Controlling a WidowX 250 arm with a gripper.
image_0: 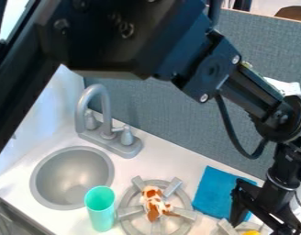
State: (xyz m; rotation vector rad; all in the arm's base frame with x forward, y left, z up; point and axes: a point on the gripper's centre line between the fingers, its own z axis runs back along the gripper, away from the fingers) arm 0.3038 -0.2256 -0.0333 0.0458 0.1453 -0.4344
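Black arm (110,39), gripper (262,222) near yellow object (252,232)

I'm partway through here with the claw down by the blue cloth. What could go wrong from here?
The claw hangs right by the blue cloth, so a low sideways move might snag or drag it.
The yellow thing near the claw is cut off by the view's edge, so a grasp there could be misjudged.
The turquoise cup stands close beside the burner with the toy; a low sweep might tip it.
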